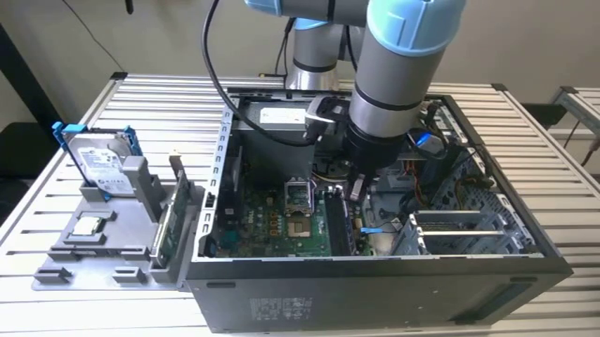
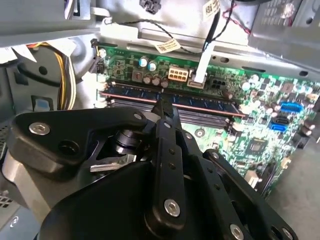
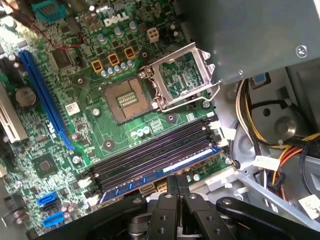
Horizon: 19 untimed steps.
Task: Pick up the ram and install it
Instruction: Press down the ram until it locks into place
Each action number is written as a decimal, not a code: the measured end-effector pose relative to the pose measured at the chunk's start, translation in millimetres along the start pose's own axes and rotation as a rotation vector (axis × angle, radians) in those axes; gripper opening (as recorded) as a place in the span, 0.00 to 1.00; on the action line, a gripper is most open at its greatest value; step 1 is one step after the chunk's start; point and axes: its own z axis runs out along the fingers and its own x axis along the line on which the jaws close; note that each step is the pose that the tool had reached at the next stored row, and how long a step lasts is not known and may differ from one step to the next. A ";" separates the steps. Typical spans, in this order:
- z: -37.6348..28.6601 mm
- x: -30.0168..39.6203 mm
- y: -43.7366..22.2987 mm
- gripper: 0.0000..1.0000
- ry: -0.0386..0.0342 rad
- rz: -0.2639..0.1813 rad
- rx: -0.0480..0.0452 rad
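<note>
The ram point(image 2: 200, 104) is a long dark blue stick lying in the memory slot nearest my fingers on the green motherboard point(image 3: 75, 145). In the first wrist view the ram point(image 3: 150, 176) shows a pale label along its top. My gripper point(image 2: 163, 106) is shut, its black fingertips pressed together and resting on the ram's upper edge near the middle of its length. In the first wrist view the gripper point(image 3: 178, 181) sits right beside that slot. In the exterior view the gripper point(image 1: 359, 189) reaches down inside the open computer case point(image 1: 375, 281).
Empty memory slots point(image 3: 150, 152) run parallel beside the ram, then the open processor socket point(image 3: 125, 97). Cable bundles point(image 3: 260, 130) and the case's metal walls crowd the arm. Outside the case, a grey holder point(image 1: 94, 260) carries a hard drive point(image 1: 101, 165) and a green card point(image 1: 171, 217).
</note>
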 end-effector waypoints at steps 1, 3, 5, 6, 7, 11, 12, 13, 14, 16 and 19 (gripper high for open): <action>0.4 0.1 0.1 0.11 -0.0012 -0.010 0.0018; 1.1 0.1 0.1 0.11 -0.0016 -0.027 0.0008; 2.3 0.3 0.2 0.11 -0.0017 -0.045 -0.0011; 2.9 0.4 0.2 0.11 -0.0015 -0.055 -0.0022; 3.5 0.5 0.2 0.11 -0.0016 -0.066 -0.0033; 7.2 0.8 0.2 0.11 -0.0009 -0.117 -0.0106; 7.9 1.0 0.2 0.11 -0.0008 -0.135 -0.0124; 8.8 1.1 0.2 0.11 -0.0008 -0.152 -0.0143; 9.6 1.1 0.2 0.11 -0.0009 -0.170 -0.0162; 10.3 1.3 0.2 0.11 -0.0005 -0.206 -0.0199; 11.0 1.3 0.2 0.11 -0.0008 -0.259 -0.0254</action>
